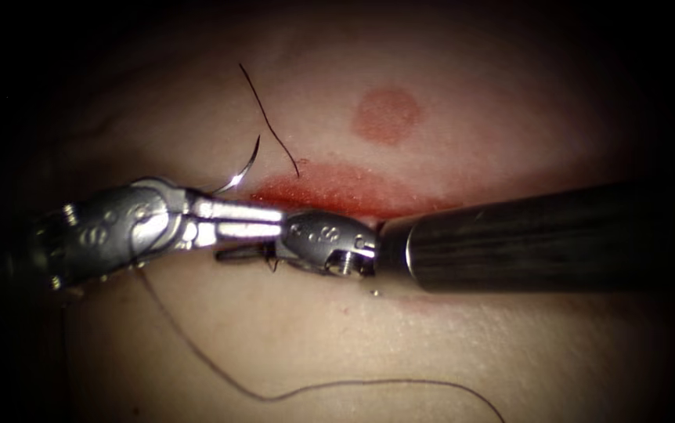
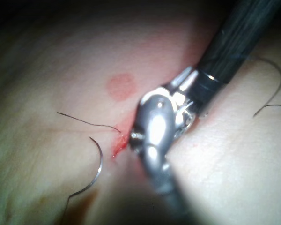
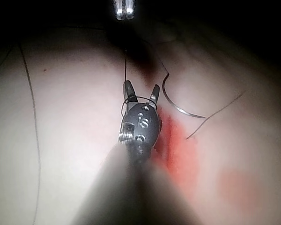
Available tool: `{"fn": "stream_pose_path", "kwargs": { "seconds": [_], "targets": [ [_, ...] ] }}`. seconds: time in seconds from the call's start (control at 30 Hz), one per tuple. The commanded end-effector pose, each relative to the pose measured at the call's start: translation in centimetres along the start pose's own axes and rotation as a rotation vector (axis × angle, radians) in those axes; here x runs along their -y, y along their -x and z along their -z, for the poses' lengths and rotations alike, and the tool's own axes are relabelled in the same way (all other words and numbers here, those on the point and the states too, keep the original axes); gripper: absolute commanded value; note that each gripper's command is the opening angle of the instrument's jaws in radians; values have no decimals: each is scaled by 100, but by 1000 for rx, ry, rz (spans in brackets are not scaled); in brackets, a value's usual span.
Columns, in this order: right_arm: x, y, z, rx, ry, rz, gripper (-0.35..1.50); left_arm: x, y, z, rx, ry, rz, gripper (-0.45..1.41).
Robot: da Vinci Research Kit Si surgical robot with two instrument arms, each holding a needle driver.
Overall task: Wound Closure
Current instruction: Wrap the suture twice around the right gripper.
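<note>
Pale tissue (image 1: 314,352), red-wet cut (image 1: 337,192) across centre. Left tool (image 1: 279,220): clamped on thread (image 1: 196,356). Just beyond its jaws, needle (image 1: 242,171) loose on tissue at cut's left end, nearer left tool. Right tool (image 3: 140,89): splayed, gripping nothing, thread apparently looped round.

Tissue (image 1: 447,352) pale pinkish-cream, with a round dull-red spot (image 1: 386,114) on the far side. Red fluid (image 1: 337,192) bright along the cut, fading to pink at its edges. Thread (image 1: 220,368) dark, near black. Needle (image 1: 240,174) silvery, glinting. Left tool (image 1: 240,221) polished silver metal. Right tool (image 1: 243,254) grey steel head; shaft black with faint lengthwise streaks.
</note>
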State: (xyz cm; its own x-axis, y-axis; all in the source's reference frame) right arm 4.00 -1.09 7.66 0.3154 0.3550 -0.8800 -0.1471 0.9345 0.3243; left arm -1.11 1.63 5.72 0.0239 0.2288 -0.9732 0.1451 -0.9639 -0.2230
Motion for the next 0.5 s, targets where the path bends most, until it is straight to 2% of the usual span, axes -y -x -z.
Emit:
{"fn": "stream_pose_path", "kwargs": {
  "seconds": [0.03, 0.27, 0.5],
  "targets": [
    [9, 6, -7, -3, -23, 0, 140, 5, 8, -4, -4, 3, 1, -35],
    [25, 7, -6, -19, -77, 18, 140, 39, 29, 17, -1, 0, 1, -35],
    [36, 4, -2, -23, -100, 23, 141, 58, 56, 28, 14, -11, -17, -35]
  ]
}}
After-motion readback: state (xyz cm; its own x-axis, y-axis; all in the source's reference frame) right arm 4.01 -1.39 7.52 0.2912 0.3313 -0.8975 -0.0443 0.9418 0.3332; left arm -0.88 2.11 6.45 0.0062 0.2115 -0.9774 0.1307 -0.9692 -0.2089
